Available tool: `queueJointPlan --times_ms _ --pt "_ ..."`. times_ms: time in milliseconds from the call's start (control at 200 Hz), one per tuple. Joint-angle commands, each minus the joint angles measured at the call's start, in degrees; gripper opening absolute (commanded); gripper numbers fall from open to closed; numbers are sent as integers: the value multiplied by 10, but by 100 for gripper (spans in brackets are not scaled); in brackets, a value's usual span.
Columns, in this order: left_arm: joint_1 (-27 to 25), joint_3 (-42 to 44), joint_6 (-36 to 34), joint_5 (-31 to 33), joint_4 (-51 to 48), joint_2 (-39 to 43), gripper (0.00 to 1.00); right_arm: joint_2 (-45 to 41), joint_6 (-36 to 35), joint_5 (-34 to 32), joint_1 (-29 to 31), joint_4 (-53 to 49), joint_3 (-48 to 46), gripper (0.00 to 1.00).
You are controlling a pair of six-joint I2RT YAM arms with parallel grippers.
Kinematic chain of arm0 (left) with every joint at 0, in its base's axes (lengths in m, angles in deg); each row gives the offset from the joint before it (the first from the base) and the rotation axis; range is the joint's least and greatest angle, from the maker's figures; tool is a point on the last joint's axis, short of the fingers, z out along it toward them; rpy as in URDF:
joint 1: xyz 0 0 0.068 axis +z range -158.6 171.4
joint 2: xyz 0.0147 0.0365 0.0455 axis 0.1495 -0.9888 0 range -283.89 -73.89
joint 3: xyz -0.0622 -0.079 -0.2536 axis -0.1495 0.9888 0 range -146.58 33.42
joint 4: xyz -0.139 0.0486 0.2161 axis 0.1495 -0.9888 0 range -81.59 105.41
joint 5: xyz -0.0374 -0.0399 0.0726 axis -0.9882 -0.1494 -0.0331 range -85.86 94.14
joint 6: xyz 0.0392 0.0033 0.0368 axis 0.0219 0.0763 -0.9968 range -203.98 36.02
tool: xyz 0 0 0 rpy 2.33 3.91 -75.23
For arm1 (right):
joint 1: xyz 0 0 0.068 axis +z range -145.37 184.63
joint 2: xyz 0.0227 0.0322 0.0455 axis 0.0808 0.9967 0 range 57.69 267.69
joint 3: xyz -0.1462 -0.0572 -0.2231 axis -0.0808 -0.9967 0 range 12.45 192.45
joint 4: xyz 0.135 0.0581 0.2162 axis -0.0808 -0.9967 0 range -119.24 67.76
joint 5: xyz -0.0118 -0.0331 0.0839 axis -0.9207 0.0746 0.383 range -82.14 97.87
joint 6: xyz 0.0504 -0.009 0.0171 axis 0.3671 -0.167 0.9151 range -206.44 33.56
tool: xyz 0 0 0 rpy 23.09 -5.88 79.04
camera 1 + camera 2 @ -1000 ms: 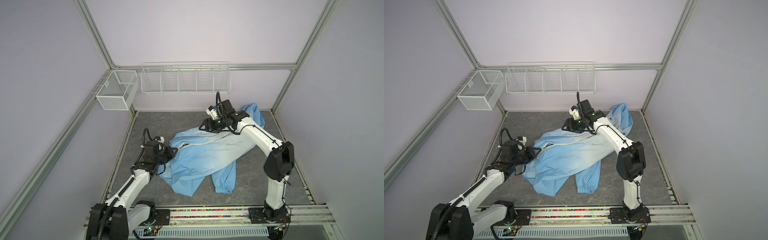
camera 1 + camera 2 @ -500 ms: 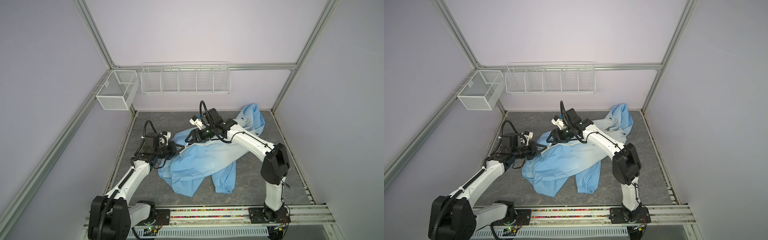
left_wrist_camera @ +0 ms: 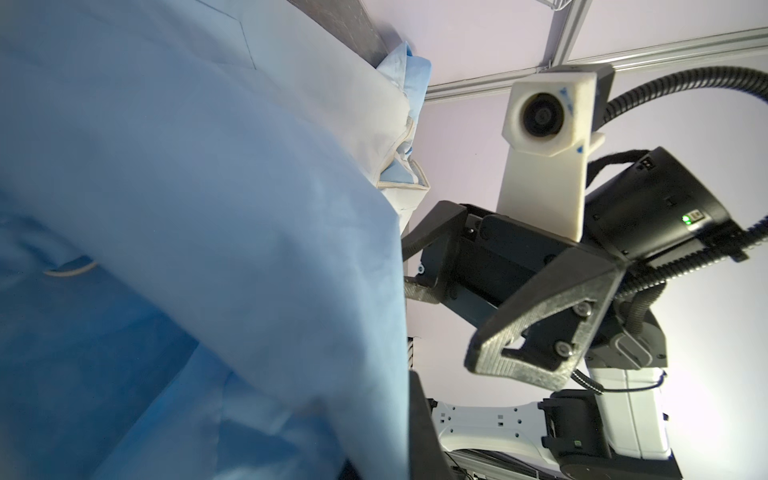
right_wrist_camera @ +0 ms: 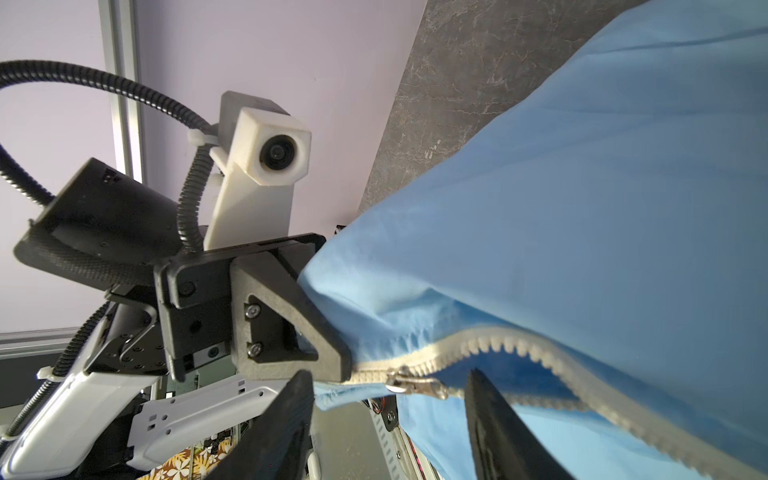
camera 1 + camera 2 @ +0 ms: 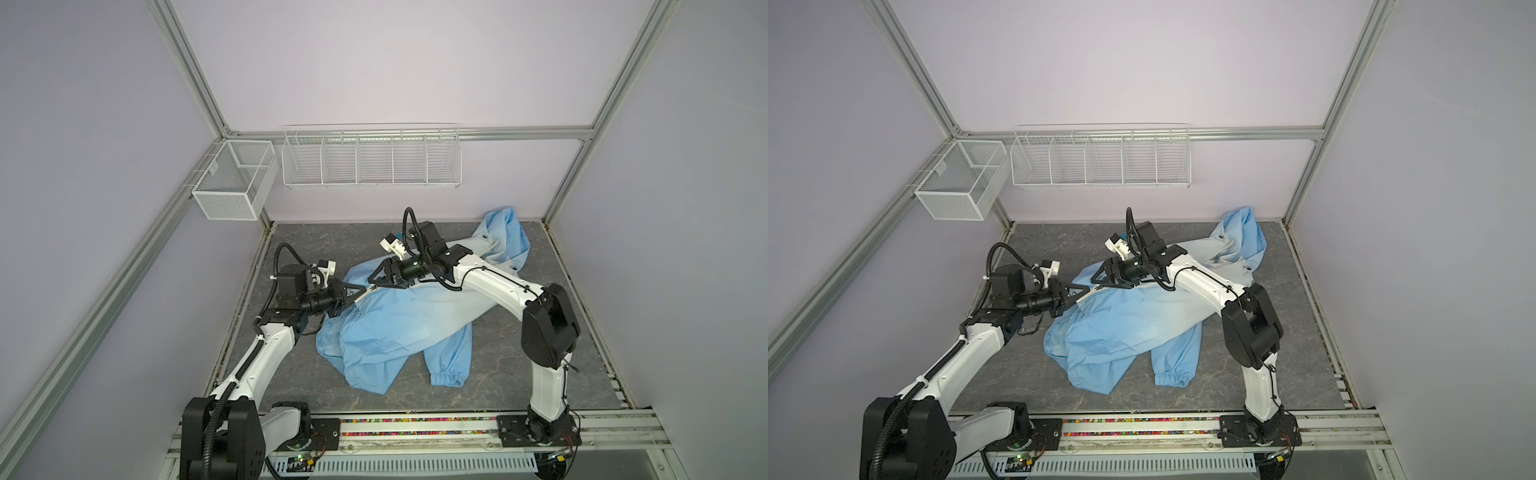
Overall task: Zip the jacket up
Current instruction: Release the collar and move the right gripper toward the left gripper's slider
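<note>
Here, the left pincer [image 5: 356, 292] is clamped shut on the bottom corner of the jacket [image 5: 399, 328], at the foot of the zipper [image 4: 519, 345], holding it raised off the grey worktop [image 5: 332, 241]. Just right of it, the right pincer [image 5: 374, 280] stands open, jaws either side of the small metal slider [image 4: 409, 384], gripping nothing. The jacket sprawls rumpled over the worktop's middle toward the back right corner, one cuff [image 5: 448, 379] trailing forward. It looks thin, light and limp. The cloth would likely bunch into the teeth unless pulled taut, so the slider seems the place to pinch. A mesh basket [image 5: 232, 187] on the left wall and a wire rack [image 5: 370, 166] on the back wall hang well clear.
</note>
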Motion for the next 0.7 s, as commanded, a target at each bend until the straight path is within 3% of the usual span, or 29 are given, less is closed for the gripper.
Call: queueJointPlan --times_ms 0,695 --pt "3 5 18 -30 40 2 0 4 22 17 -3 36 -14 62" --pt "5 12 24 -21 49 -2 0 -51 64 10 1 87 -94 50"
